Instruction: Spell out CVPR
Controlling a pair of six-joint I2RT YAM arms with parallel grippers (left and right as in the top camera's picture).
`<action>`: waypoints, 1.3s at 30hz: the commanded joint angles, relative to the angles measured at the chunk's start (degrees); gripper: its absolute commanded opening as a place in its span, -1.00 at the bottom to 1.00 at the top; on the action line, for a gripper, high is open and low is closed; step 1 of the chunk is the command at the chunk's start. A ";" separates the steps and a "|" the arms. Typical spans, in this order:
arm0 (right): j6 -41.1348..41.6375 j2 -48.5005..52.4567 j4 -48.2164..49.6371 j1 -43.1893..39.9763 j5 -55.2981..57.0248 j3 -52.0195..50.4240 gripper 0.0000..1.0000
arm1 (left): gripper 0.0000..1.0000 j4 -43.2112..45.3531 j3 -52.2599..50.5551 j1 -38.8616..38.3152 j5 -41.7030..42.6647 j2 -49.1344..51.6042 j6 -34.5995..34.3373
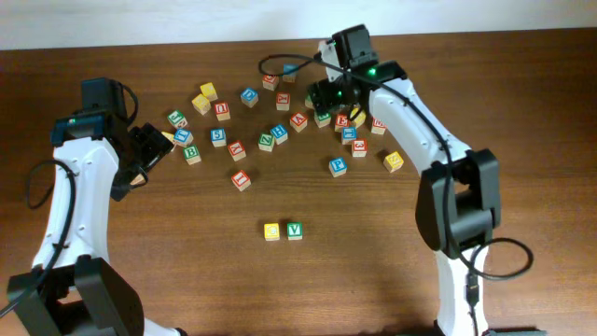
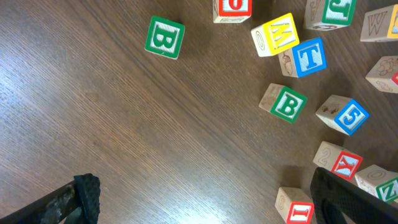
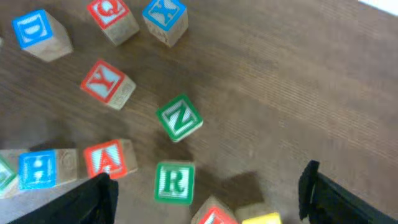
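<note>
The table is bare wood with no tray or bin on it; nothing here holds anything else. The right arm reaches to the far edge, right of centre; the left arm hangs back by the left edge. The right pincer hovers with its fingers wide apart over the far pile; the left pincer is spread just as wide and holds nothing.

C and V sit side by side with a small gap between them, mid-table toward the near edge; I judge the word half built, with P due next. A blue block that may read P lies alone between the pile and the pair, on the near side of my right pincer; it is too small for me to be sure.

R, green, lies flat between the right fingers, nearer the one by A, with N just beyond it. A cube has no long axis, so any square approach will do. The right arm is far nearer both letters; I would use it.
</note>
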 commanded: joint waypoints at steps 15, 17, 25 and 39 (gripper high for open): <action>2.29 7.85 0.26 2.36 -1.86 0.28 0.43 | 0.99 0.17 -0.35 0.13 0.15 -0.48 0.72; 5.40 7.74 0.26 1.16 -6.21 0.48 0.43 | 0.98 0.17 -0.35 0.13 0.15 -0.48 0.72; 6.05 7.74 -3.13 -0.90 -8.63 0.61 0.43 | 0.99 0.15 -0.35 0.13 0.17 -0.48 0.72; 5.68 7.96 -1.42 3.98 4.39 0.59 -0.04 | 0.99 0.13 -0.35 0.13 0.17 -0.48 0.72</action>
